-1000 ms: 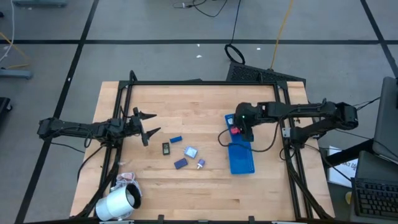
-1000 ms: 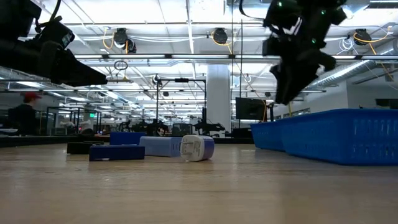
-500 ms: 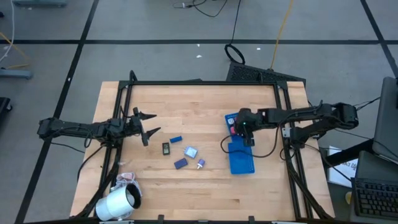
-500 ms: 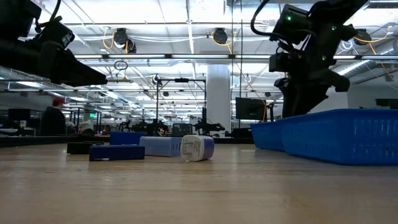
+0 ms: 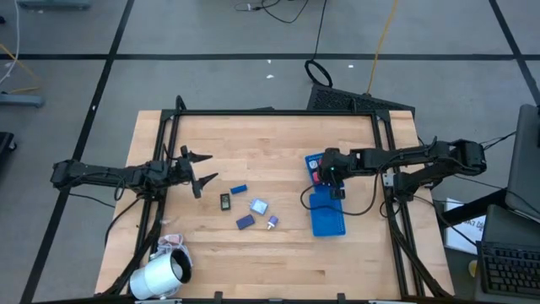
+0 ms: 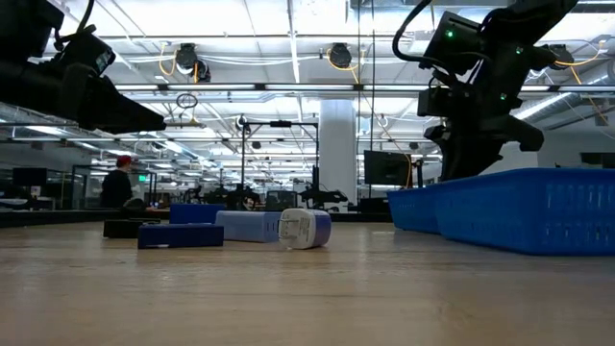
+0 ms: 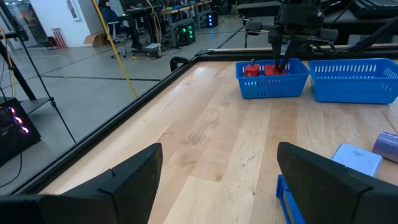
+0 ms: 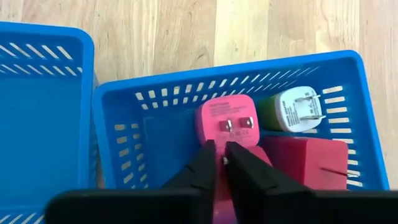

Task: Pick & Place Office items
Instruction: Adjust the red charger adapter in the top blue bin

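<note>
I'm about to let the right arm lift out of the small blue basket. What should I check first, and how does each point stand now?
1. Right gripper inside the small blue slotted basket: ok.
2. Its fingers shut, nothing between them: ok.
3. Pink plug block lies in the basket, free of the fingers: cannot tell, tips are close over it.
4. White-and-green plug and red block lie in the basket: ok.
5. Left gripper open, away from the basket: ok.

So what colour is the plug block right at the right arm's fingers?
Pink plug block, clearest in the right wrist view.
</note>
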Available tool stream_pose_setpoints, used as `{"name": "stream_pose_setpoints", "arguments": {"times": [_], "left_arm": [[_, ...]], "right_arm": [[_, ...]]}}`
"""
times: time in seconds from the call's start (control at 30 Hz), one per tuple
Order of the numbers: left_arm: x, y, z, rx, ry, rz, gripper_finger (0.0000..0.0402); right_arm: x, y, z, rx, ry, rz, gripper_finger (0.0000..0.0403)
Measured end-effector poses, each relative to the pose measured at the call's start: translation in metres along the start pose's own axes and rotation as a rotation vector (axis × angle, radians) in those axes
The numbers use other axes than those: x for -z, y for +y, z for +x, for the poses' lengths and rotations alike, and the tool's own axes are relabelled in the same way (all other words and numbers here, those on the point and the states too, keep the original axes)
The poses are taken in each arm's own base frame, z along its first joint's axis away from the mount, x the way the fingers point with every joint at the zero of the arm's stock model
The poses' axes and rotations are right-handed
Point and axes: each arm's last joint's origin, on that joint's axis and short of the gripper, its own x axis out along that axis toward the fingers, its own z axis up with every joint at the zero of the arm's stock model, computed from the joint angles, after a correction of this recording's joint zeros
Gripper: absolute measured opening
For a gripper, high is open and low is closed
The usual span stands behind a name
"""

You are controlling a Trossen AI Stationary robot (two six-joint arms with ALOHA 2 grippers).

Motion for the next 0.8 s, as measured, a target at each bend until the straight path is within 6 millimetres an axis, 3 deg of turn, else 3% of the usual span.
{"name": "stream_pose_setpoints", "arguments": {"times": [0.63,0.8], "left_arm": [[0.0,0.0,0.0,0.0,0.002,0.001,0.0304],[0.0,0.0,0.0,0.001,0.002,0.001,0.0302]], "right_arm": [[-0.008,-0.003,-0.019,0.027,-0.149,0.119,0.0001],[-0.004,-0.001,-0.014,0.004,-0.228,0.14,0.0001]]}}
